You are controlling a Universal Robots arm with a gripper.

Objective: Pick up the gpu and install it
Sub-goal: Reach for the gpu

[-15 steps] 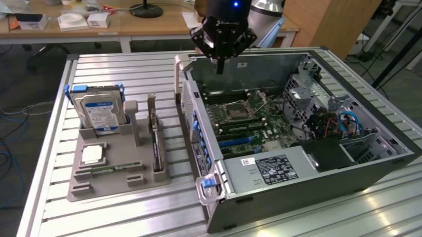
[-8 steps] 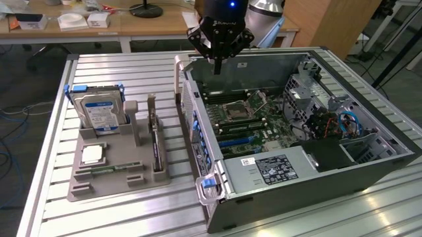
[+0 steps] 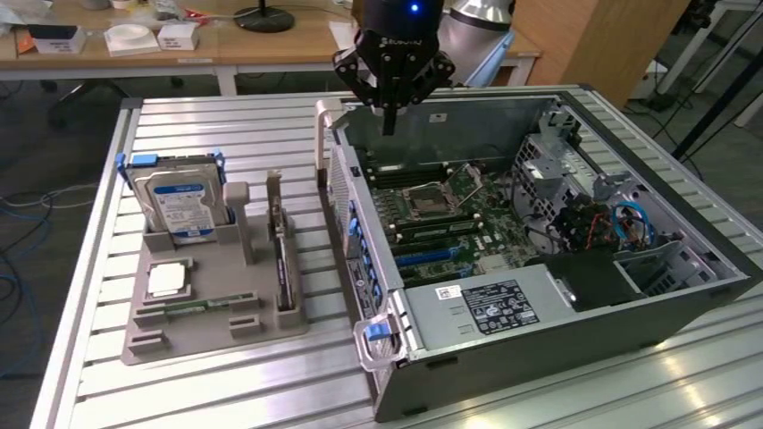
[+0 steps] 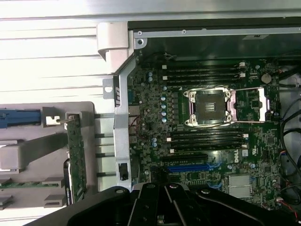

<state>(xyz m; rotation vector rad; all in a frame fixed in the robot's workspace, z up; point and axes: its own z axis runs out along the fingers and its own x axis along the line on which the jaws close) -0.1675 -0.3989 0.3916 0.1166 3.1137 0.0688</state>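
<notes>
On the silver slatted metal table [image 3: 214, 125], toward the exterior view's left, sits a grey plastic holder tray [image 3: 155, 344]. The gpu [image 3: 282, 259], a thin flat black card, stands on its edge in a slot along the right side of that tray. Standing up like that, its top edge is bare, so it looks easy to pinch from above.

The black claw [image 3: 390, 121] hangs over the far left corner of the big black computer case [image 3: 667, 295]. Its fingers are pressed together and hold nothing. It is well apart from the gpu.

The case lies on its side with the cover off, so the green board [image 3: 477, 210] faces up and a card could go in from the top. A long blue slot [image 3: 427, 257] on the near part of the board has nothing in it.

A silver hard drive with a blue-white label [image 3: 179, 206] stands at the far end of the tray.
</notes>
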